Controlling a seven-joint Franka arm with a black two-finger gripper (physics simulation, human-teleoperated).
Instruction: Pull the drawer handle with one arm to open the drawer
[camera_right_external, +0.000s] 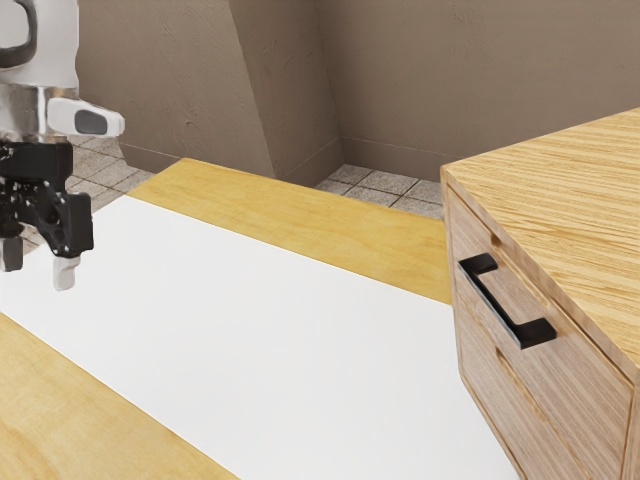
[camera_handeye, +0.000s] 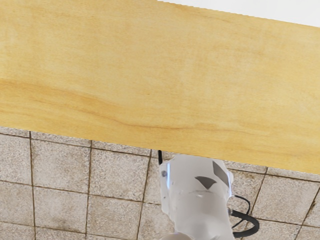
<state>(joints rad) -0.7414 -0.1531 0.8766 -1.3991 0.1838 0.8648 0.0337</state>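
exterior view: hovers above white table (camera_right_external: 250, 340) with gripper (camera_right_external: 37, 262) fingers (camera_right_external: 64, 272) spread apart (pointing down), well apart from black drawer handle (camera_right_external: 505, 300) beyond the fingertips.

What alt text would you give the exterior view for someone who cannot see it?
A robot arm's black claw hangs open above a white mat on a wooden table at the exterior view's left, far from the black drawer handle on a wooden cabinet at its right. The drawer looks shut; tiled floor and beige walls lie behind.
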